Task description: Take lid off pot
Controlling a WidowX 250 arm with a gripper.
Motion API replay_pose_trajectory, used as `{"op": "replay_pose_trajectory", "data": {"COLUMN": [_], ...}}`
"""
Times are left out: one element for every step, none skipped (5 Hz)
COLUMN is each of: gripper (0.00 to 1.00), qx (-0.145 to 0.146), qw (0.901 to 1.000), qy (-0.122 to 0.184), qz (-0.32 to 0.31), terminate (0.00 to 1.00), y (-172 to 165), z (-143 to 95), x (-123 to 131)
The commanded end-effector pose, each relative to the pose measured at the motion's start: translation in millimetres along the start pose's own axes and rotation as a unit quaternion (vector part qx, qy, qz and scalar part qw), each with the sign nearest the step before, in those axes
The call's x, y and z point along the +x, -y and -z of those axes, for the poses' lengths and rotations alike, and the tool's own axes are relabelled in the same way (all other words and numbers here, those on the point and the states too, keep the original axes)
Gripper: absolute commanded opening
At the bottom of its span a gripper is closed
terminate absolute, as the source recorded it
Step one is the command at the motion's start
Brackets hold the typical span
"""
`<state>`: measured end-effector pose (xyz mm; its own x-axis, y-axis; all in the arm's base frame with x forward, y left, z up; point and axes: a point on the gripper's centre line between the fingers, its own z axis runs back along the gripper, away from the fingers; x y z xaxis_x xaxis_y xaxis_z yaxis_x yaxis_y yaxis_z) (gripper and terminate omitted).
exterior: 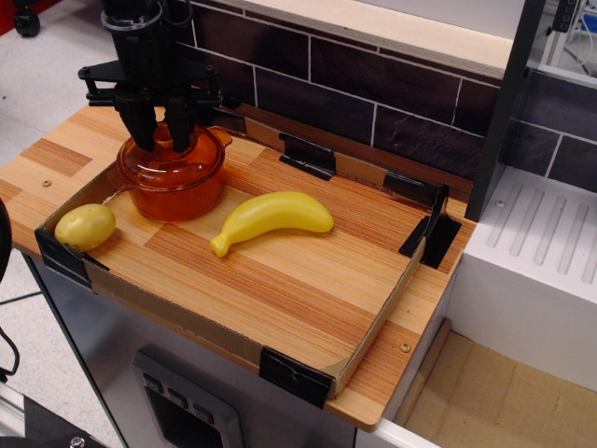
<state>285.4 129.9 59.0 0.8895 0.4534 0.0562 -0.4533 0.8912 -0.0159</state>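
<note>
Dark tiled wall (pixel 373 89), wooden counter (pixel 280 271), fingers (pixel 162 138) closed on lid (pixel 170 149) knob, pot (pixel 173 182) beneath

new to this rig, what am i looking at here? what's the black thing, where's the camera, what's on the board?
The black thing is a robot arm ending in a claw with two fingers. A single camera looks down at an angle from the front. The claw's fingers have closed in around the knob of the lid, which still sits on the orange pot; whether they grip it firmly is hard to tell. On the wooden board, edged with cardboard, also lie a yellow banana and a potato. Behind is a dark tiled wall; a white drainer is on the right.
</note>
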Motion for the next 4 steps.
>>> {"op": "replay_pose_trajectory", "data": {"gripper": [0.00,0.00,0.00,0.00], "qx": [-0.013,-0.031,-0.035,-0.030], "qw": [0.9990,0.9985,0.9986,0.9989], "qy": [0.042,0.044,0.035,0.016], "qz": [0.001,-0.006,0.018,0.033], "terminate": [0.00,0.00,0.00,0.00], "y": [3,14,29,45], "z": [-52,-77,-85,-81], "x": [8,1,-17,-36]}}
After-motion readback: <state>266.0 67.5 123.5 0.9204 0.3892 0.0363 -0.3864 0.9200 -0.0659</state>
